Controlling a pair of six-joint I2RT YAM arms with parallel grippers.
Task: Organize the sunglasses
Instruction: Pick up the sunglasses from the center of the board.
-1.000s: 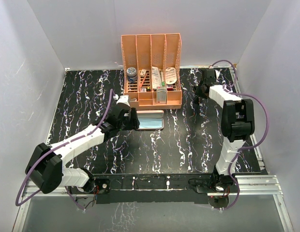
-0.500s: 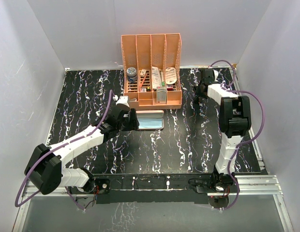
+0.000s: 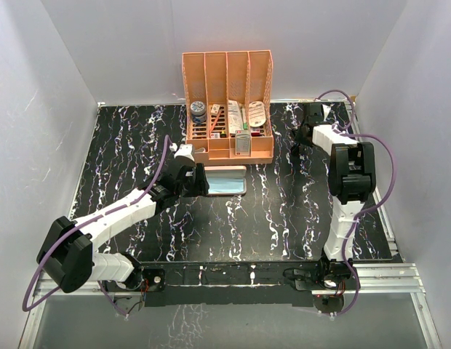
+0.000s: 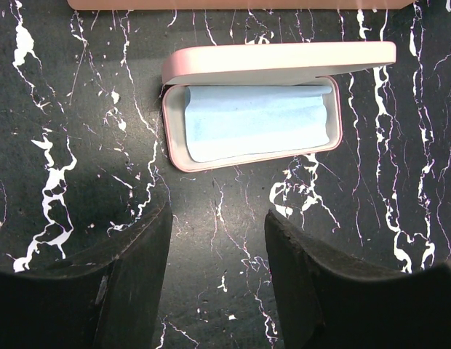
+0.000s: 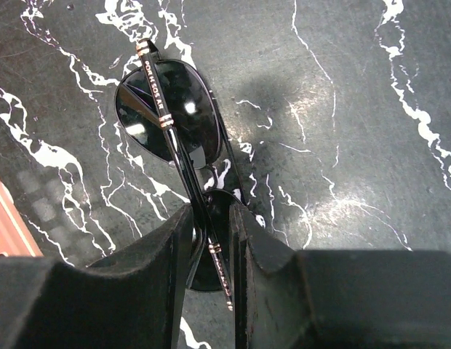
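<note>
**Sunglasses being reached for at the far right while the case is lying open**

The sunglasses [image 5: 167, 116] are sitting at the far right of the table [image 3: 124, 145], to the right of the orange organizer [image 3: 229, 80] and well apart from the pink case [image 4: 171, 145]. The right gripper [image 5: 211, 214] is coming down over them, its two fingers still apart around the folded temples and frame near the middle, so one dark lens is sticking out ahead of the fingertips. Gripping there would probably keep the pair balanced and the lenses free of the pads. The glasses are still resting on the marble.

The left gripper [image 4: 218, 225] is hovering with its fingers spread apart and nothing between them, pointing at the case from the near side. The case is lying just in front of the organizer with its lid swung back, and the blue cloth [image 4: 254, 120] is lining its tray. That arrangement is looking like a prepared landing spot, with the left arm seemingly waiting to steady or close the case once the glasses are brought over.
</note>
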